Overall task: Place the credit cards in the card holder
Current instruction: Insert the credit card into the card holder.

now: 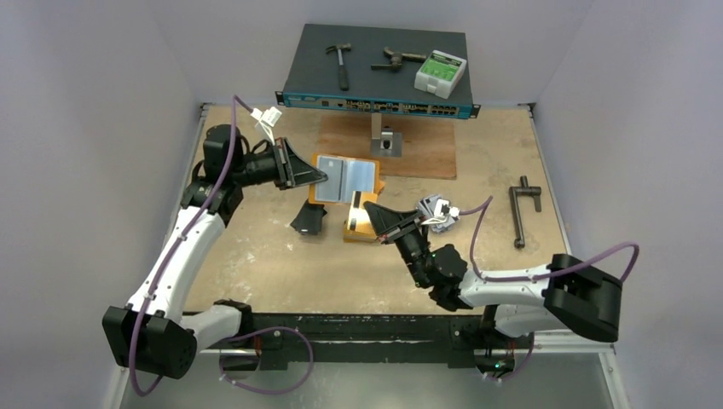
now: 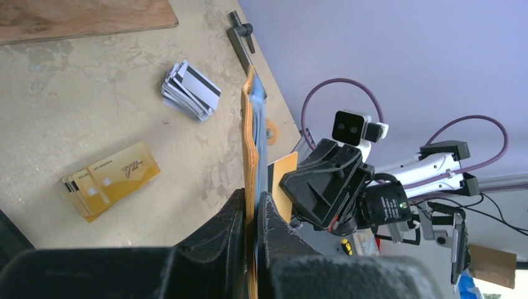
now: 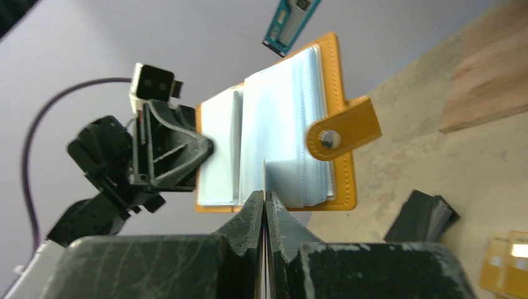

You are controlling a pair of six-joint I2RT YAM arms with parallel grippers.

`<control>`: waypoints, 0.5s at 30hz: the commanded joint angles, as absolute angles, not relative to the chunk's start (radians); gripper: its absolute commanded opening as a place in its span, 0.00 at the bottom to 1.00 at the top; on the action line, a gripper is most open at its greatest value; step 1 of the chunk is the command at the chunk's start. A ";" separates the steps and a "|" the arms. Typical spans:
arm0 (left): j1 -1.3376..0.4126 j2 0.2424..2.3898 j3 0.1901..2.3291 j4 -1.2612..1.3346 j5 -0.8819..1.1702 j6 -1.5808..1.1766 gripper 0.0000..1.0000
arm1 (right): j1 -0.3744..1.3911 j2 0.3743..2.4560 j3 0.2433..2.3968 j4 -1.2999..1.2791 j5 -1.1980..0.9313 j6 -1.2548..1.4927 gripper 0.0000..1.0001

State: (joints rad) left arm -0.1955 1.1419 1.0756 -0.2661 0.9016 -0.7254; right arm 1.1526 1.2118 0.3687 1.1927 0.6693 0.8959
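Note:
The card holder [image 1: 348, 179], an orange bifold wallet with greyish clear sleeves, is held open above the table. My left gripper [image 1: 320, 176] is shut on its left edge; in the left wrist view the jaws [image 2: 252, 200] pinch the orange cover [image 2: 250, 137] edge-on. My right gripper [image 1: 373, 207] is shut on one yellow-orange credit card [image 2: 283, 177], seen edge-on in the right wrist view [image 3: 264, 177]. The card's tip is at the lower edge of the sleeves [image 3: 280, 143], beside the snap tab [image 3: 342, 128]. A yellow-orange card stack [image 2: 112, 180] and a silver-grey stack [image 2: 192, 90] lie on the table.
A black card stack [image 1: 309, 220] lies left of the yellow stack [image 1: 358, 230]. A wooden board [image 1: 418, 145] with a small metal stand [image 1: 388, 141] is behind. A network switch [image 1: 375, 64] carrying tools sits at the back. A black T-shaped tool [image 1: 522, 209] lies at the right.

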 commanded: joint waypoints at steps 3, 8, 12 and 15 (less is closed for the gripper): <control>-0.185 1.053 1.047 -0.191 0.910 -0.783 0.00 | 1.164 1.334 0.415 1.724 0.707 0.853 0.00; -0.186 1.030 1.007 -0.134 0.921 -0.810 0.00 | 1.165 1.376 0.432 1.829 0.672 0.850 0.00; -0.186 1.017 0.979 -0.131 0.915 -0.810 0.00 | 1.164 1.386 0.468 1.842 0.642 0.886 0.00; -0.186 1.010 0.978 -0.166 0.901 -0.789 0.00 | 1.164 1.381 0.498 1.842 0.611 0.908 0.00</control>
